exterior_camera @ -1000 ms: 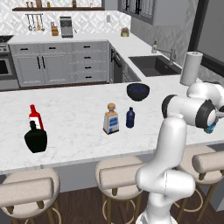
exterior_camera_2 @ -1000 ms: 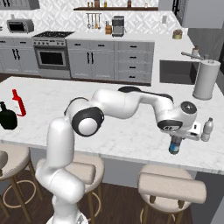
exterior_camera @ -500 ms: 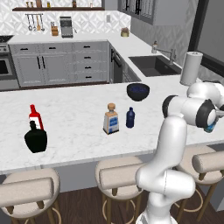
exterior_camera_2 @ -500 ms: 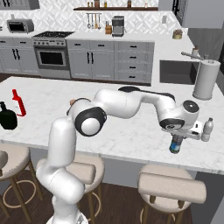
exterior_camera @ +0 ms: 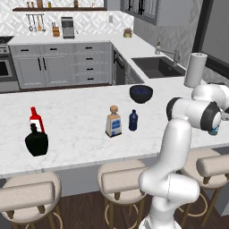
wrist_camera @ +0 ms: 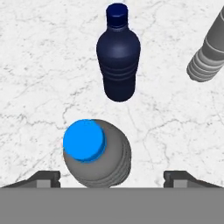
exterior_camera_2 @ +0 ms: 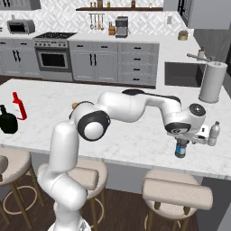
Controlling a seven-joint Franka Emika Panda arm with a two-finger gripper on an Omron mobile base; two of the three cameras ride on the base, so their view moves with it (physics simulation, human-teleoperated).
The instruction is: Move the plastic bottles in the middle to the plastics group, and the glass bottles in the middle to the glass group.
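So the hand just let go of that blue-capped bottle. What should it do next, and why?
Probably lift straight up. The hand is open, fingers clear on both sides of the grey bottle, which stands beside the dark blue bottle and the pale bottle. Rising avoids tipping any.

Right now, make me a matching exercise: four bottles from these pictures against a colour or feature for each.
Things:
1. bottle under the gripper
2. bottle beside the black bottle
3. bottle next to the cork-stoppered one
4. cork-stoppered bottle

Features:
A. solid dark blue
B. bright blue cap
C. red with a white label
D. flat, clear, tan stopper

Pairs: 1-B, 2-C, 3-A, 4-D
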